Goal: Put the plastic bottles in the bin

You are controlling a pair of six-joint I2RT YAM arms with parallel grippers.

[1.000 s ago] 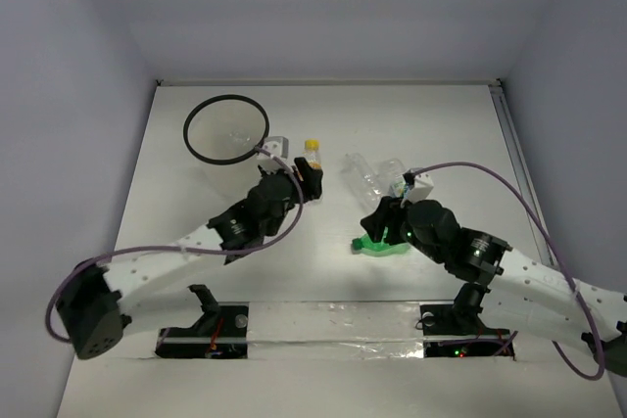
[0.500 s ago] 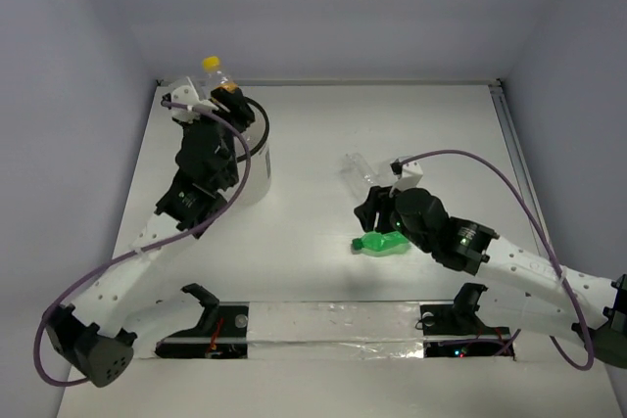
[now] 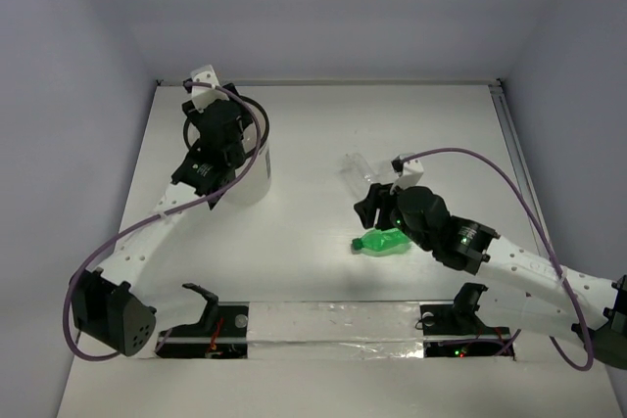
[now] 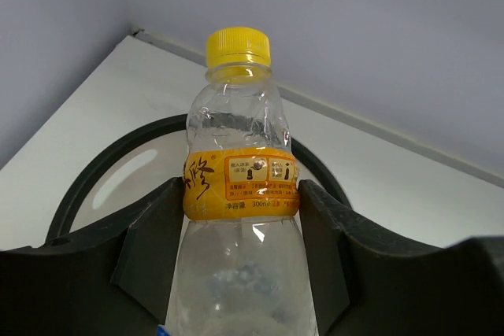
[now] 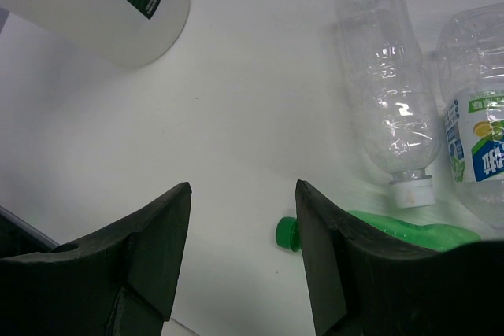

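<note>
Left claw (image 4: pixel 240 218) snug around crinkly yellow-capped bottle (image 4: pixel 238 147), apparently over black-rimmed bin (image 3: pixel 251 183); right claw (image 5: pixel 242 188) empty, agape.

The left arm (image 3: pixel 147 232) stretches far out toward 1 o'clock, its hand (image 4: pixel 240 214) held high and clamped on a yellow-capped bottle (image 4: pixel 236 108). The right arm (image 3: pixel 509 263) lies low, reaching toward 10 o'clock, its hand (image 5: pixel 242 194) tilted downward, fingers parted and empty.
</note>
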